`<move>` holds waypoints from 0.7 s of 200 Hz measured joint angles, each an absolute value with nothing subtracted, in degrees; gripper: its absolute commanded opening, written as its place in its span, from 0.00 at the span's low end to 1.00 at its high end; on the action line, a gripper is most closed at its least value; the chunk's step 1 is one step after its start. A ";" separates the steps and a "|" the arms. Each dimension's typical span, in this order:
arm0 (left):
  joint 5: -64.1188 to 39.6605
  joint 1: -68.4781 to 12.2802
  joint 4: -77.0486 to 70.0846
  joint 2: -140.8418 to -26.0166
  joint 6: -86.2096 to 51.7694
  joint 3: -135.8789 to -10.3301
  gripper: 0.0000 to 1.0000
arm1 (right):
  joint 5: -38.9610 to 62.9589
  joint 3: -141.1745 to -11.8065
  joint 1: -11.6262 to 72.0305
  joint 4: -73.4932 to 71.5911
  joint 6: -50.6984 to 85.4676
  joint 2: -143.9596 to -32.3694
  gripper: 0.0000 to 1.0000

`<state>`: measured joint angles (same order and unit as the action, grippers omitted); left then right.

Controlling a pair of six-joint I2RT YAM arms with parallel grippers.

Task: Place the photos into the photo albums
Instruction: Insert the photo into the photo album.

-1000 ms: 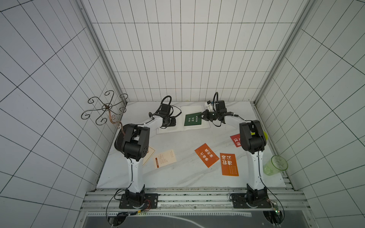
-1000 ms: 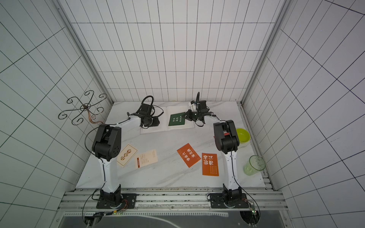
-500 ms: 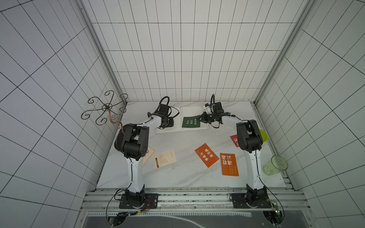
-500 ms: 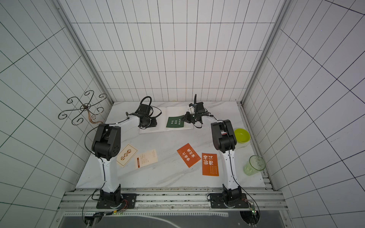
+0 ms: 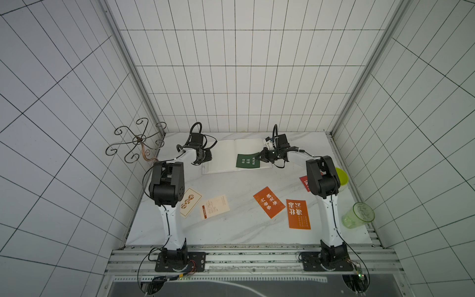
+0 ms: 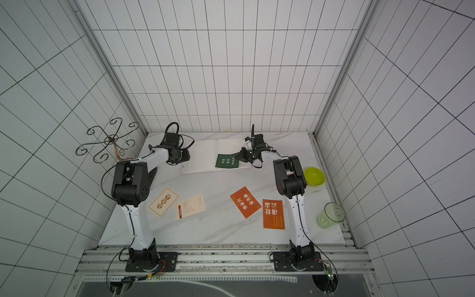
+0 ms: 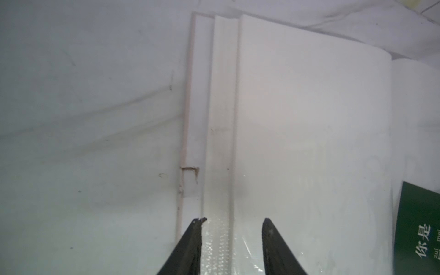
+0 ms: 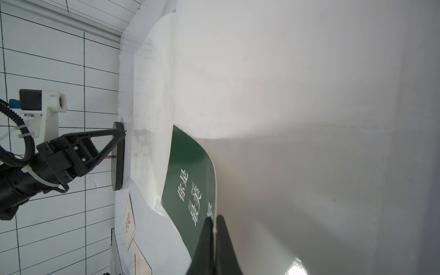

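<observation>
- In both top views the album [image 5: 223,159] [image 6: 203,159] lies open at the back of the bench [image 5: 231,231], its pages blank and white. A green card [image 5: 248,162] [image 6: 227,161] with pale lettering lies on its right page, near the front edge. The right fingers [image 5: 260,155] meet the card's right side. The left fingers [image 5: 208,158] sit at the album's left edge. Orange cards [image 5: 269,202] [image 5: 298,214] and cream cards [image 5: 190,205] [image 5: 215,210] lie loose nearer the front. A red card [image 5: 304,181] shows partly behind the right arm.
- Left wrist: the left fingers [image 7: 188,245] stand apart with nothing clamped, their tips over the album's [image 7: 309,131] left page edge.
- Right wrist: the right fingers [image 8: 207,238] are closed on the green card's [image 8: 190,178] edge. The card curves over the page.
</observation>
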<state>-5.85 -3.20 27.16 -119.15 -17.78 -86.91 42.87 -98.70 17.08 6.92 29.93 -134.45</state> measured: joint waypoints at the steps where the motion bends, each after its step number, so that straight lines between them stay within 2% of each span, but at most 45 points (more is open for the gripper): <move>1: -5.85 -3.11 27.16 -119.17 -17.78 -86.98 0.42 | 42.89 -98.74 17.10 6.92 29.93 -134.47 0.00; 72: -7.99 -1.76 27.22 -124.05 -17.78 -89.14 0.43 | 44.25 -100.25 18.70 7.07 31.11 -135.41 0.00; 140: -10.68 -1.76 24.23 -123.31 -18.87 -86.85 0.43 | 46.35 -100.25 18.81 7.57 31.62 -135.39 0.00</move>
